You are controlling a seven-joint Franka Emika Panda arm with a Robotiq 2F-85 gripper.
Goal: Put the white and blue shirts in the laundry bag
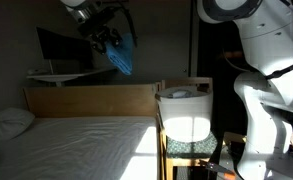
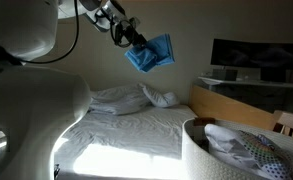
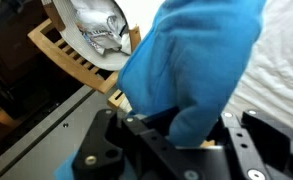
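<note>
The blue shirt hangs high in the air above the bed, and my gripper is shut on its top. In the wrist view the blue cloth fills the middle, bunched between my black fingers. The laundry bag, white with a rolled rim, stands on a wooden slatted chair beside the bed. It is off to the side of the gripper, below it. Crumpled white cloth lies in the bag. I cannot tell whether that is the white shirt.
The bed with white sheets has pillows at its head. A wooden board ends the bed next to the slatted chair. A monitor stands on a desk behind. The robot's white body rises beside the bag.
</note>
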